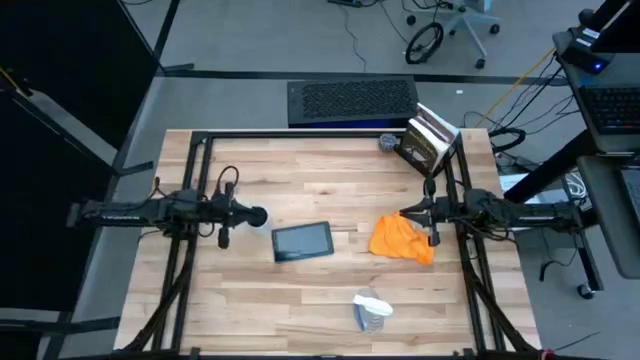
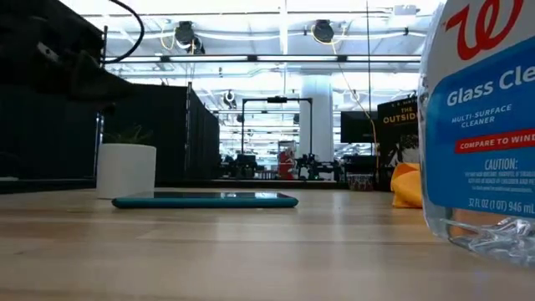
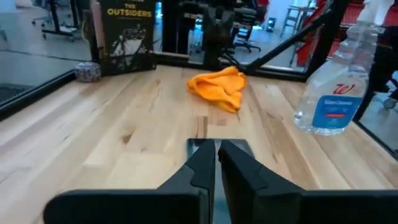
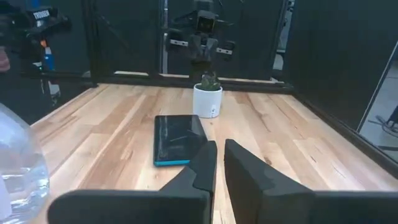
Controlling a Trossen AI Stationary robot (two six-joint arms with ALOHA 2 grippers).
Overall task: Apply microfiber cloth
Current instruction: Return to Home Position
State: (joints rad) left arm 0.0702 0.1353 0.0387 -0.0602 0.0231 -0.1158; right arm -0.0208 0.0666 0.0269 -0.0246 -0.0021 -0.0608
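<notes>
Right gripper (image 4: 217, 163) is hanging above the table (image 1: 250, 310) with its fingers clenched almost together and nothing between them. Left gripper (image 3: 216, 163) is doing the same thing on the opposite side, pinched closed on air. The microfiber cloth (image 1: 400, 240) is lying in a loose orange heap just below and beside the right gripper's tips, not being held by anything. From the left gripper it's sitting straight ahead, past the tablet (image 1: 302, 241). The tablet is lying flat between the two grippers, dark screen up, with nothing on it. A small white plant pot (image 4: 207, 101) is sitting beyond it from the right gripper's side, close under the left one. So my read: the wiping part hasn't started yet, since the cloth is lying off the tablet and both grippers are empty. The arms are still at home, with picking up the cloth and wiping still to come. Further out, the spray bottle (image 1: 372, 311) is standing off to the side of both grippers, near the table's edge. Its label is showing a red W logo, "Glass Cle…", "MULTI-SURFACE CLEANER", "COMPARE TO WIND…", "CAUTION:" and "32 FL OZ (1 QT) 946 mL". At the far corner past the cloth, a book (image 3: 127, 34) is standing upright, reading "THE OUTSIDERS".
</notes>
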